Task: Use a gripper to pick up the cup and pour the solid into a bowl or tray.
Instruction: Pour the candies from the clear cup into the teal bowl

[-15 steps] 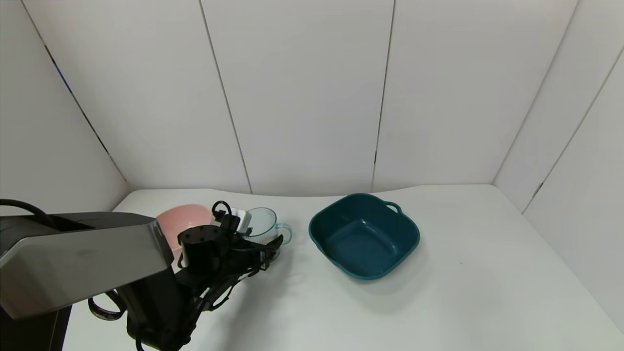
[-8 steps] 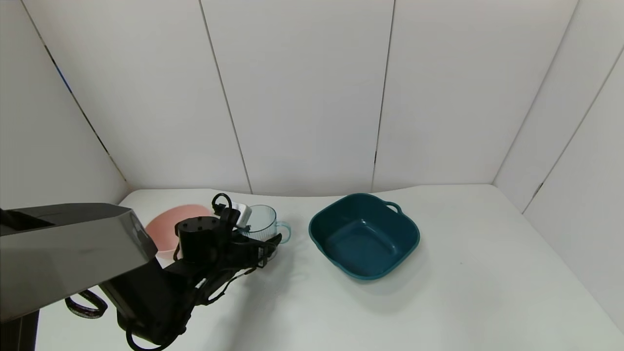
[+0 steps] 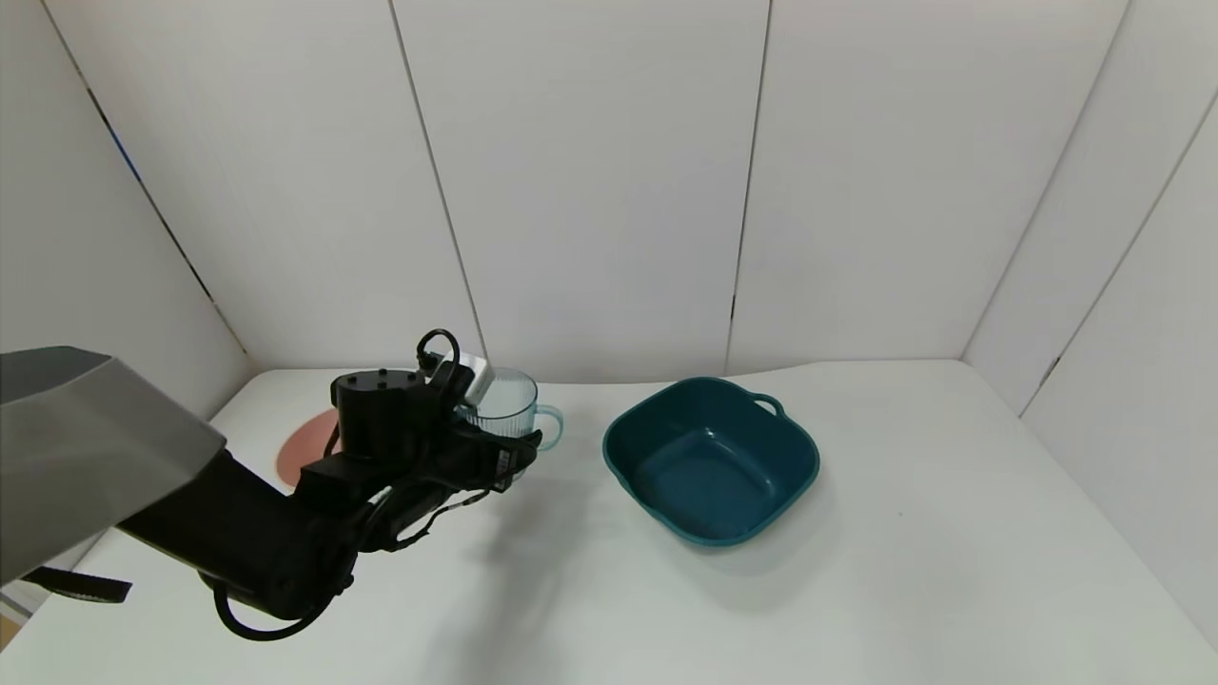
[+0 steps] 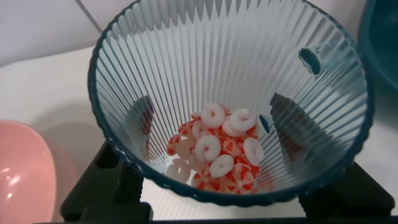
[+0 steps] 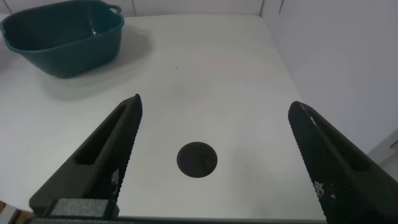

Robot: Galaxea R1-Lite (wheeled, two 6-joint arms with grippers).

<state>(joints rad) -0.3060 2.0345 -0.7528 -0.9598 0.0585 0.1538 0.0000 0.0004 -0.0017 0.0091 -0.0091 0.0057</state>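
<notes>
My left gripper [image 3: 502, 440] is shut on the pale-blue ribbed cup [image 3: 504, 403] and holds it upright, a little above the table, left of the dark teal basin [image 3: 712, 461]. In the left wrist view the cup [image 4: 230, 50] fills the frame, and the dark fingers [image 4: 291, 124] show through its walls on both sides. The orange-red and white solid [image 4: 217, 155] lies heaped in its bottom. The basin's edge [image 4: 384, 37] shows beside the cup. My right gripper [image 5: 214, 130] is open and empty over bare table, with the basin [image 5: 62, 34] far off.
A round pink bowl [image 3: 303, 447] sits behind my left arm, mostly hidden, and shows in the left wrist view [image 4: 18, 171]. A dark round hole [image 5: 197, 160] lies in the table under my right gripper. White walls close the table's back and sides.
My left gripper has risen with the cup, lifting it off the table. The arm now covers more of the pink bowl. The basin has not moved.
</notes>
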